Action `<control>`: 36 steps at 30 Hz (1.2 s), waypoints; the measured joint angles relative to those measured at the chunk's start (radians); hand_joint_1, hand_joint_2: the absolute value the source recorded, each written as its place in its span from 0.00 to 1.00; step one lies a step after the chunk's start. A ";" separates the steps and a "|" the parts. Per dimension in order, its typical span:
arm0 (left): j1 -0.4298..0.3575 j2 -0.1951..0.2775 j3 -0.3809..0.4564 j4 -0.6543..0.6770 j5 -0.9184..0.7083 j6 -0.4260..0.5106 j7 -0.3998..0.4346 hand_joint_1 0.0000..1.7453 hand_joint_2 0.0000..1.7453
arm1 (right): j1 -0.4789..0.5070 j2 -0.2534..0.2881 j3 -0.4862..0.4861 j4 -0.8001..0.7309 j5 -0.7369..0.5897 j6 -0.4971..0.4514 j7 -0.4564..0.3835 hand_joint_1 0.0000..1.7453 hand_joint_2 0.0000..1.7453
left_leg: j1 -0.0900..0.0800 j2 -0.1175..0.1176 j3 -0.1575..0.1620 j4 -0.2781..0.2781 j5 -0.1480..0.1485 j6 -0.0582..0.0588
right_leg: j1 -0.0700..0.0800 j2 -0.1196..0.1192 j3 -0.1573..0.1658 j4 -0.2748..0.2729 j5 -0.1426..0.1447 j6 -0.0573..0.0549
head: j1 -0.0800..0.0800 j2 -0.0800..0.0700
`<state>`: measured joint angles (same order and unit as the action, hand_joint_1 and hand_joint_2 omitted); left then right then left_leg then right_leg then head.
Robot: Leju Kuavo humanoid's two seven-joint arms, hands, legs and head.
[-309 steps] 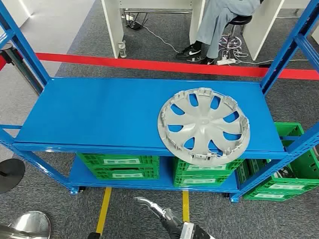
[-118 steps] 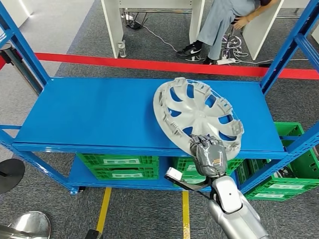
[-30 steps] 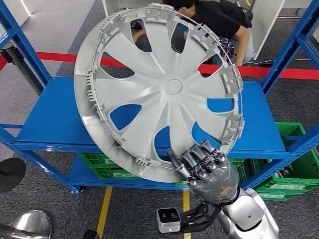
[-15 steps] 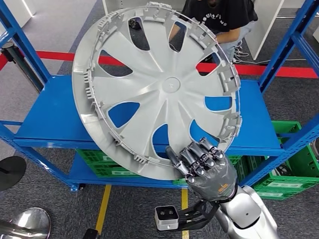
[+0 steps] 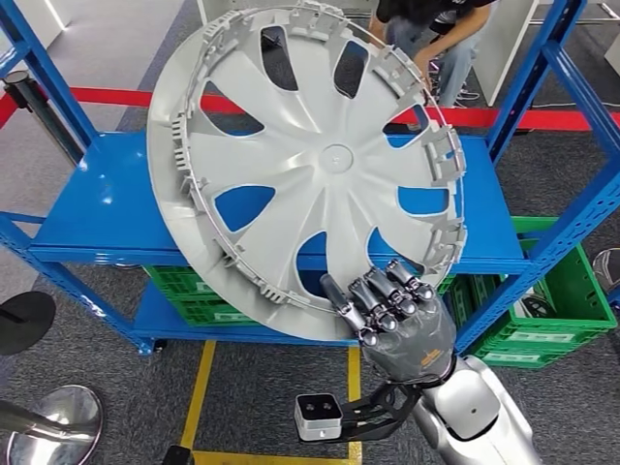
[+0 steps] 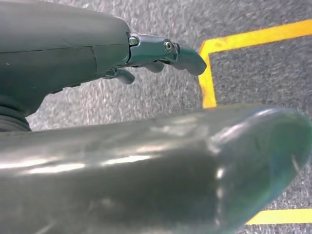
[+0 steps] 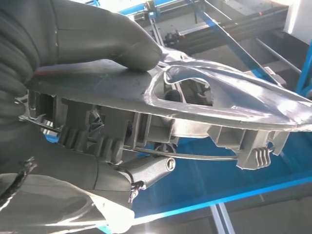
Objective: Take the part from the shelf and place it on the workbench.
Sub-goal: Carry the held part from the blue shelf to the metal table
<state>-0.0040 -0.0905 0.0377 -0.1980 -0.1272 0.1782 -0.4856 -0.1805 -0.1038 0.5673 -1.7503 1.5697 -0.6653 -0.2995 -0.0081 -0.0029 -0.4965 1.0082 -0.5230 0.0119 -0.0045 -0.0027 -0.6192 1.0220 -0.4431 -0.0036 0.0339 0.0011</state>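
Now your right hand (image 5: pixel 398 325) grips the part (image 5: pixel 307 170), a grey wheel cover, at the rim edge nearest to the robot. The fingers (image 5: pixel 380 295) lie over the ribbed inner face, and in the right wrist view the thumb (image 7: pixel 107 41) presses on the opposite face, so the rim is pinched between them. From the hand the part goes up and toward the robot's left, tilted with its inner face to the head camera. It is lifted off the blue shelf (image 5: pixel 95 208) and hangs in front of it, touching nothing else that I can see.

Your left hand (image 6: pixel 165 51) hangs low over the grey floor beside a yellow line (image 6: pixel 207 73). Its fingers look loosely stretched and hold nothing.

The counter is not visible, so you must probably turn. Because almost all the part is on one side of the grip, I think it can swing or slip when you turn.
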 joint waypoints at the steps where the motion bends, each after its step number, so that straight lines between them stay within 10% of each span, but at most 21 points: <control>1: 0.000 0.001 0.000 0.000 0.000 0.001 0.000 0.00 0.00 | -0.002 0.000 0.002 0.000 0.000 0.000 0.003 1.00 1.00 | -0.003 0.000 0.001 -0.007 0.002 0.001 | -0.001 -0.001 -0.003 -0.001 0.007 0.007 | 0.000 0.000; 4: 0.000 -0.001 0.000 0.001 0.000 0.001 0.000 0.00 0.00 | -0.005 -0.004 0.005 0.001 0.000 0.000 0.006 1.00 1.00 | 0.001 0.005 -0.016 -0.026 0.035 0.014 | -0.003 0.001 -0.019 0.011 -0.007 0.025 | 0.000 0.000; 8: -0.001 -0.002 0.000 0.002 0.000 0.001 0.000 0.00 0.00 | -0.006 -0.010 0.009 0.004 0.000 0.000 0.008 1.00 1.00 | 0.004 0.010 -0.066 -0.032 0.081 0.023 | -0.008 0.001 -0.077 0.209 -0.163 0.040 | 0.004 0.000; 10: 0.000 -0.003 0.000 0.002 0.000 0.001 0.000 0.00 0.00 | -0.006 -0.014 0.011 0.007 0.000 0.000 0.010 1.00 1.00 | 0.004 0.011 -0.096 -0.027 0.101 0.020 | -0.008 0.001 -0.062 0.255 -0.153 0.045 | 0.004 0.000; 12: 0.000 -0.003 0.000 0.002 0.000 0.001 0.000 0.00 0.00 | -0.006 -0.015 0.013 0.008 0.000 0.000 0.013 1.00 1.00 | 0.005 0.012 -0.124 -0.017 0.118 0.014 | -0.009 0.001 0.017 0.167 -0.101 0.046 | 0.004 0.000; 15: 0.000 -0.003 0.000 0.002 0.000 0.001 0.000 0.00 0.00 | -0.009 -0.016 0.013 0.008 -0.001 0.000 0.013 1.00 1.00 | 0.000 0.011 -0.148 -0.001 0.137 0.000 | -0.007 0.003 0.143 -0.013 -0.113 0.036 | 0.004 0.000; 18: 0.002 -0.002 0.000 0.004 -0.003 0.001 0.001 0.00 0.00 | -0.009 -0.017 0.008 0.009 -0.001 0.000 -0.004 1.00 1.00 | 0.002 0.010 -0.157 0.002 0.150 -0.016 | -0.004 0.003 0.134 -0.035 -0.111 0.010 | 0.004 0.000; 23: 0.005 -0.001 0.000 0.005 -0.012 0.002 0.002 0.00 0.00 | -0.024 -0.046 -0.013 0.016 -0.001 0.006 -0.019 1.00 1.00 | 0.011 0.008 -0.206 0.215 -0.051 -0.040 | -0.006 -0.003 0.082 -0.032 -0.056 -0.016 | -0.003 0.000; 26: 0.004 -0.001 0.000 0.005 -0.019 0.002 0.002 0.00 0.00 | -0.115 -0.124 0.036 0.032 0.000 0.081 0.166 1.00 1.00 | 0.012 0.007 -0.168 0.258 -0.036 -0.038 | -0.006 -0.003 0.030 -0.018 -0.026 -0.012 | -0.003 0.000; 31: -0.004 0.003 0.000 0.005 -0.023 0.002 0.003 0.00 0.00 | -0.362 -0.241 0.365 0.071 -0.002 0.236 0.728 1.00 1.00 | 0.004 0.003 0.003 -0.004 -0.007 -0.013 | -0.005 0.000 -0.016 -0.007 0.016 0.014 | -0.002 0.000; 34: -0.002 0.005 0.000 0.005 -0.024 0.002 0.003 0.00 0.00 | -0.410 -0.281 0.494 0.094 -0.001 0.262 0.711 1.00 1.00 | 0.003 0.006 -0.008 -0.019 0.019 0.008 | -0.008 0.000 -0.025 -0.005 0.018 0.033 | -0.003 0.000; 36: -0.004 0.004 0.000 0.005 -0.024 0.002 0.003 0.00 0.00 | -0.428 -0.301 0.550 0.104 -0.001 0.271 0.681 1.00 1.00 | 0.007 0.009 -0.030 -0.026 0.044 0.023 | -0.008 0.001 -0.052 0.057 -0.055 0.041 | 0.001 0.000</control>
<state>-0.0084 -0.0864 0.0381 -0.1926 -0.1511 0.1804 -0.4822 -0.6081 -0.4052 1.1169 -1.6462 1.5684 -0.3944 0.3813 -0.0013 0.0058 -0.5267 0.9821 -0.4786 0.0349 -0.0130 -0.0018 -0.6715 1.0791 -0.4980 0.0373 0.0349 0.0011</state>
